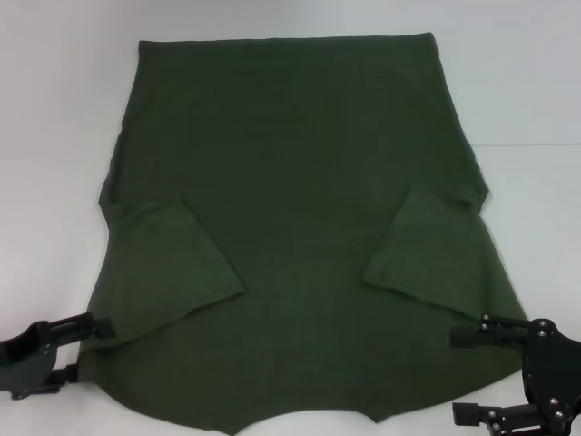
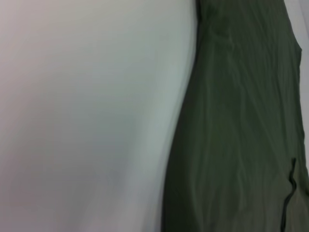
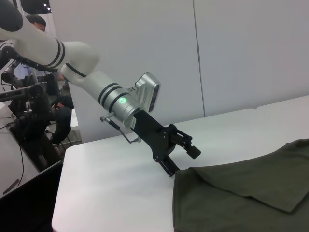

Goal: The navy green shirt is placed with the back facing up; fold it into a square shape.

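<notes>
I see the shirt flat on bench, sleeves tucked in, w/ left end effector and right end effector both wide at its near corners.

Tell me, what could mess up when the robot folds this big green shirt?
1. The shirt has both sleeves already folded inward; a careless pull might flip the left sleeve or right sleeve back out.
2. The left end effector sits open at the shirt's near corner and the right end effector at the other; uneven lifting could skew the fold.
3. The near hem lies loose on the table, so it may slide.
</notes>
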You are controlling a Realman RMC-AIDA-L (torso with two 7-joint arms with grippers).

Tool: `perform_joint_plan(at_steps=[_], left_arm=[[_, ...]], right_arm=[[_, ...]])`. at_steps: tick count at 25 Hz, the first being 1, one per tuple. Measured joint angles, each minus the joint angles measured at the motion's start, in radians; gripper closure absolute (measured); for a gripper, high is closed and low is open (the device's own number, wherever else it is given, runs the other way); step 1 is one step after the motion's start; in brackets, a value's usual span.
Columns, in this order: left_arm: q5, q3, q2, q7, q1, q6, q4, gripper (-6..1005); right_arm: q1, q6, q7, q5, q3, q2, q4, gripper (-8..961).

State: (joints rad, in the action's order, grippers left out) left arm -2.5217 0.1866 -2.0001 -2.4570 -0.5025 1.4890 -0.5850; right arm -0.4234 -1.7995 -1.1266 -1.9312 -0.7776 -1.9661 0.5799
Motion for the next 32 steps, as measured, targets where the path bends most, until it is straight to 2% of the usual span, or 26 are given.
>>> perform_joint_plan(at_steps=[14, 32], left_arm=[[0.003, -0.001, 0.001, 0.007, -0.070, -0.059, 0.061, 155], [-0.019, -0.003, 0.017, 0.000, -0.053, -0.036, 0.022, 195]], right_arm=[[0.000, -0.003, -0.011, 0.001, 0.000, -0.002, 0.000, 24], [-0.010, -0.003, -0.033, 0.002, 0.000, -0.002, 0.000, 24]])
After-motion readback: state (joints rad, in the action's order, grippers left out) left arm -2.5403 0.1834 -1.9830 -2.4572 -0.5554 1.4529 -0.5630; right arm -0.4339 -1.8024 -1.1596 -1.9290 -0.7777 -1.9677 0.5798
